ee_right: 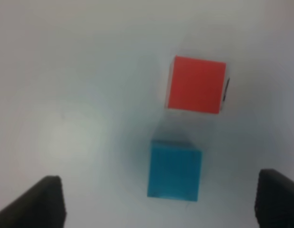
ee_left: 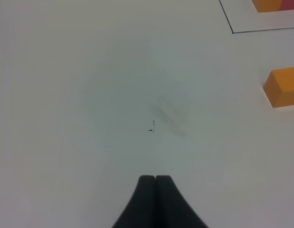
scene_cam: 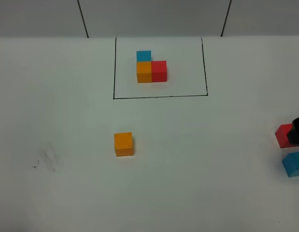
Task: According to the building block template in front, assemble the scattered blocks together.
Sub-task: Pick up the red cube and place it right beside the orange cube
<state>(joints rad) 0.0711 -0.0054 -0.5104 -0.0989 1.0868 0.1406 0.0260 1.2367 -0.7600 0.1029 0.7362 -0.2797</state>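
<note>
Scattered blocks (scene_cam: 123, 144) lie apart on the white table (scene_cam: 67, 121) in two places. The orange cube (scene_cam: 123, 144) sits alone near the middle, in front of the black drawn rectangle (scene_cam: 159, 96) and well away from the other two. The red cube (scene_cam: 283, 136) and the light blue cube (scene_cam: 293, 164) are at the far right edge of the exterior view, near each other but not touching, the blue one closer to the front. The right hand (ee_right: 161, 197) hangs over this pair with its fingers spread wide and released. The blue cube lies between them, touched by neither, and the red cube lies just beyond it. In the exterior view a black part of that hand covers the red cube's right side. The building block template (scene_cam: 150, 67) stands inside the rectangle at the back. Its orange and red cubes are side by side and touching, and its light blue cube is behind the orange one. The left hand (ee_left: 155, 178) is clenched, its fingertips pressed together with nothing between them, above bare table near a faint grey smudge (ee_left: 171, 116).
</note>
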